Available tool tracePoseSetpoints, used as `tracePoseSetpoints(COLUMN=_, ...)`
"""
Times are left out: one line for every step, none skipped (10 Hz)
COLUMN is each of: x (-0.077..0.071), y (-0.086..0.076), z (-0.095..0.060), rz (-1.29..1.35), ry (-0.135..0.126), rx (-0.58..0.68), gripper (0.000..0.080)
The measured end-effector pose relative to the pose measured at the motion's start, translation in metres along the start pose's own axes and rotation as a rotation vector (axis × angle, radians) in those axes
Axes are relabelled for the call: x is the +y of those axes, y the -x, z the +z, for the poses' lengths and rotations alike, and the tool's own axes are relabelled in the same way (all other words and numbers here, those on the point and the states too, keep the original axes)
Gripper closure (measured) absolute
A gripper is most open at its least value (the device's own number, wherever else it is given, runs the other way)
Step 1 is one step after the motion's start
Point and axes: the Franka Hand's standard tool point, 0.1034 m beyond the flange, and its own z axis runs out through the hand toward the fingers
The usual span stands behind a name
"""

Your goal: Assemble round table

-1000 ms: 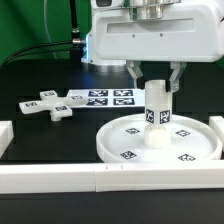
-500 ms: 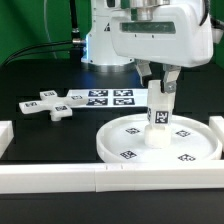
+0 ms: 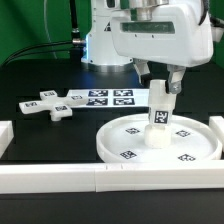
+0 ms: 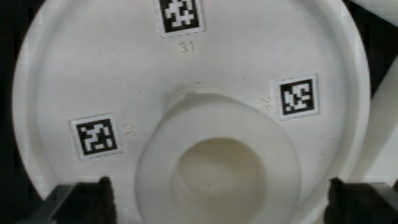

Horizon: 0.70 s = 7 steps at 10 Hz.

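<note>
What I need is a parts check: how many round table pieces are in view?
3. The round rimmed disc lies in the foreground; the cylinder leg stands on its middle; the cross-shaped foot piece lies on the table toward the exterior view's left. No others show.

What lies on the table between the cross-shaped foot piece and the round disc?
Only bare black table lies between the cross-shaped foot piece and the round disc, as the exterior view shows. The marker board sits farther back.
</note>
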Motion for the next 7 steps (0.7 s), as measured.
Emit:
tracePoseSetpoints(x=0.0001, y=0.0003, z=0.0003, rz=-0.088, ry=0.001, rx=0.0, gripper=0.0178)
tracePoseSetpoints(x=0.0001, y=0.0003, z=0.0004, rz=-0.171, ry=0.001, rx=0.0, gripper=0.0156)
tracePoseSetpoints(x=0.0001, y=0.0004, z=0.0005, rz=-0.217, ry=0.001, rx=-0.001, gripper=0.0156)
tracePoseSetpoints(x=0.0005, y=-0.0003, z=0.0004, rz=-0.331, ry=0.005, rx=-0.003, gripper=0.0151)
tracePoseSetpoints(x=-0.0005, y=-0.0027, z=-0.0001, rz=-0.45, ry=0.011, rx=-0.013, gripper=0.015)
tracePoseSetpoints(x=-0.0032, y=-0.0034, z=-0.0007, rz=-0.501, ry=0.008, rx=-0.012, gripper=0.015)
tracePoseSetpoints(x=-0.0053, y=-0.003, z=-0.001, rz=-0.625, ry=0.012, rx=-0.006, gripper=0.015)
